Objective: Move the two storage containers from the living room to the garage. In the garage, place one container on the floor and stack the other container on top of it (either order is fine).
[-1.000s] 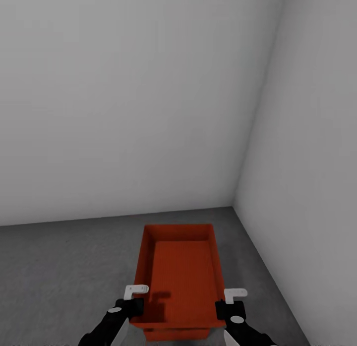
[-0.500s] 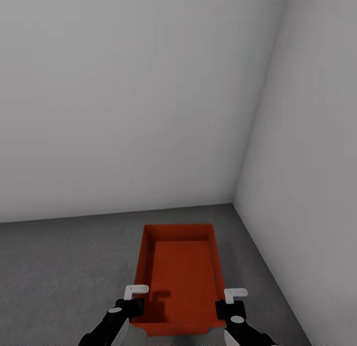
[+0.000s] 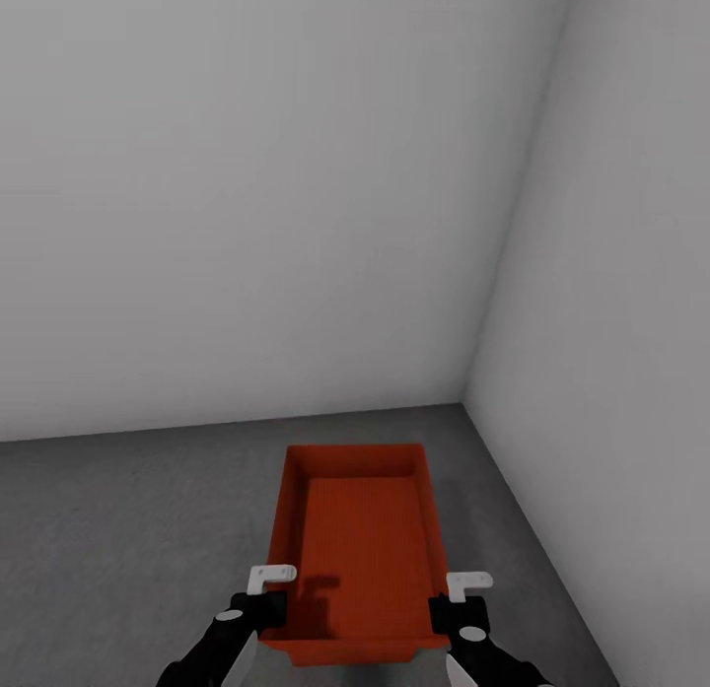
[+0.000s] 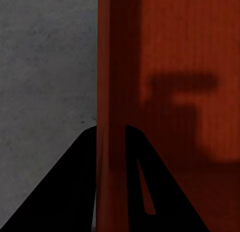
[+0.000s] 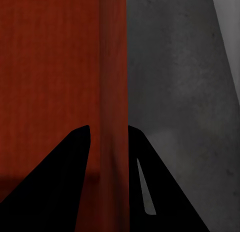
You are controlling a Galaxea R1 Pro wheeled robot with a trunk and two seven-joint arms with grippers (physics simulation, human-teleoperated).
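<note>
In the head view the bin [image 3: 357,544] hides the floor [image 3: 118,529] beneath it, so whether a second bin lies under it cannot be told, and both arms are cut off by the bottom edge. In the left wrist view the left end effector [image 4: 111,142] shows as black shapes either side of the bin wall [image 4: 111,67], and the contact itself is too dark to make out. The right end effector [image 5: 109,142] straddles the bin wall [image 5: 112,57] likewise, its fingers cropped by the picture's edge.
</note>
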